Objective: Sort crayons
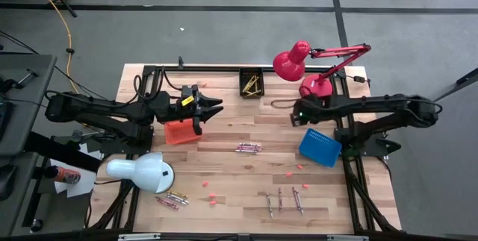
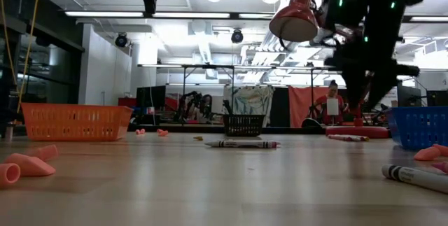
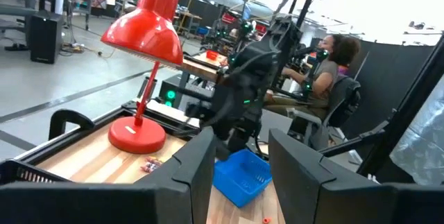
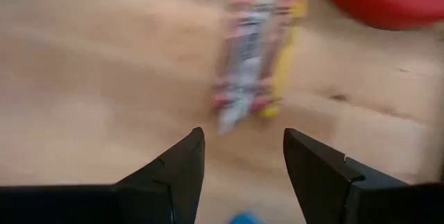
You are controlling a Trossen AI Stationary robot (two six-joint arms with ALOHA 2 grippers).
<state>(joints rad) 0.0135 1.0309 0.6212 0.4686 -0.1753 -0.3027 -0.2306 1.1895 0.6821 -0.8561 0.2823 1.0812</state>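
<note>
Crayons lie on the wooden table in bunches: one at mid-table [image 1: 249, 148], one near the front left [image 1: 172, 200], several singles at the front [image 1: 284, 200], and a red, grey and yellow bunch [image 4: 253, 57] beside the red lamp's base. Yellow crayons lie in the black basket [image 1: 252, 83]. My right gripper [image 4: 243, 154] hangs open above the table, pointing steeply down, just short of the bunch by the lamp base and touching nothing. My left gripper [image 3: 239, 175] is open and empty, held level and high over the orange basket [image 1: 179, 131].
A red desk lamp [image 1: 314, 66] stands at the back right and a white lamp [image 1: 138, 170] at the front left. A blue basket [image 1: 320, 147] sits under my right arm. Pink pencil-cap erasers dot the front of the table. A person sits beyond the table [image 3: 333, 57].
</note>
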